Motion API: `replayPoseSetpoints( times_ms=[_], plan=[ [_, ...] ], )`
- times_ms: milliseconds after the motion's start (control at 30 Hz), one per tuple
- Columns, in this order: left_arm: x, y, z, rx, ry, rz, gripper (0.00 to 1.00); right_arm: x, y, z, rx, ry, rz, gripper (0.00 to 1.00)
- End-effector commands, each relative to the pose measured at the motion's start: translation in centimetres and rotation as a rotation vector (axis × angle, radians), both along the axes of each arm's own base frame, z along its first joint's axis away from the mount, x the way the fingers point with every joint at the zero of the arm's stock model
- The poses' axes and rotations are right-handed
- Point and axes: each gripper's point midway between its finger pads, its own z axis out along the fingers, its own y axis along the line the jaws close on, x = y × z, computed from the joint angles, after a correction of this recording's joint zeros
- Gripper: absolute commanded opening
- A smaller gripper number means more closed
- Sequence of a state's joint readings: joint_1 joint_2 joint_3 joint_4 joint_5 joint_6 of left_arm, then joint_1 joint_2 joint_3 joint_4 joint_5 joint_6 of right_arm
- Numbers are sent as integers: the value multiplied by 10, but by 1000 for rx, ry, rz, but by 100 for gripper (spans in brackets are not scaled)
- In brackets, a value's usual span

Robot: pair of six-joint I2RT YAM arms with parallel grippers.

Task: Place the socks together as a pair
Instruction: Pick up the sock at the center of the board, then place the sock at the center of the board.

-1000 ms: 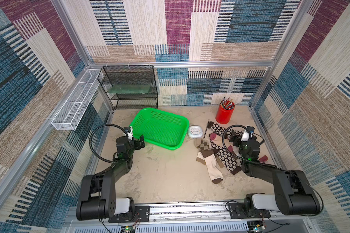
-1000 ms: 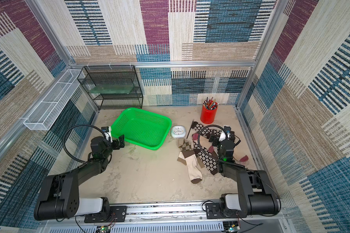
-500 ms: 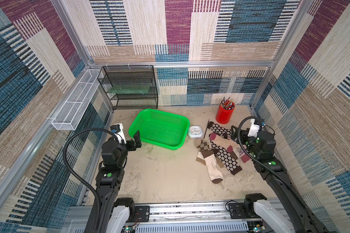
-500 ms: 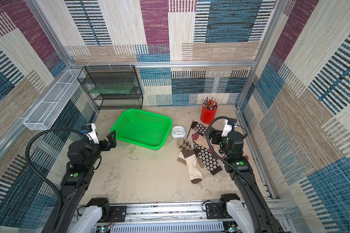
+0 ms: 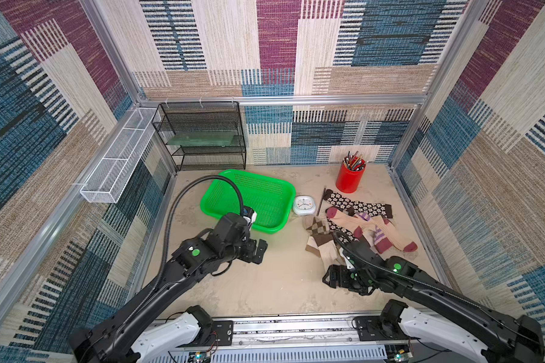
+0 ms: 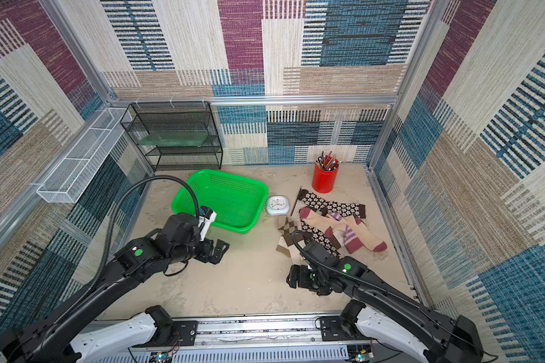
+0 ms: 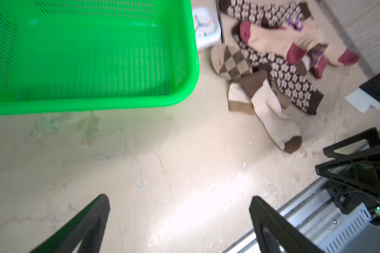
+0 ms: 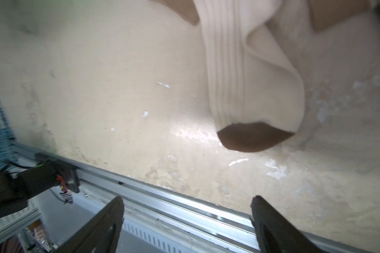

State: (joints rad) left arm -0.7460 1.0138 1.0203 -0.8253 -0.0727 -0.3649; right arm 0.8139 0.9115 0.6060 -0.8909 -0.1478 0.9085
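Robot lab test cell, patchwork-carpet walls (image 5: 277, 37), aluminium frame (image 5: 296, 100), two arms (image 5: 170, 276) on a rail (image 5: 296, 327)

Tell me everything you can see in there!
Basket: 1, green, table's back left.
Alarm clock: 1, white, beside basket.
Pencil cup: 1, red, back right.
Stick: 1, dark, beside clock.
Mesh shelf: 1, black, back wall.
Wire tray: 1, white, left wall.
Flower socks: 2, dark brown, right pile.
Tan socks: 2, maroon toes, atop pile.
Argyle sock: 1, beige-brown, pile's left.
Cream sock: at least 1, brown toe, pile's front.
Left gripper: 1, black, open, near basket.
Right gripper: 1, black, open, by cream sock.
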Motion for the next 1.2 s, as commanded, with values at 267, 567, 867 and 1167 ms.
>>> replayPoseSetpoints(
  times_ms=[267,567,867,1167],
  plan=[
    [-32,16,-42,-33,138,128,99,46,-22,-34,-290,-2,-126,62],
    [-41,31,-48,-35,138,168,99,69,-18,-57,-371,-3,-82,43],
    [-49,49,-50,-21,128,204,99,80,-1,-37,-343,-74,-43,0],
    [-49,55,-37,-84,112,254,99,71,92,87,-148,-249,309,0]
  ],
)
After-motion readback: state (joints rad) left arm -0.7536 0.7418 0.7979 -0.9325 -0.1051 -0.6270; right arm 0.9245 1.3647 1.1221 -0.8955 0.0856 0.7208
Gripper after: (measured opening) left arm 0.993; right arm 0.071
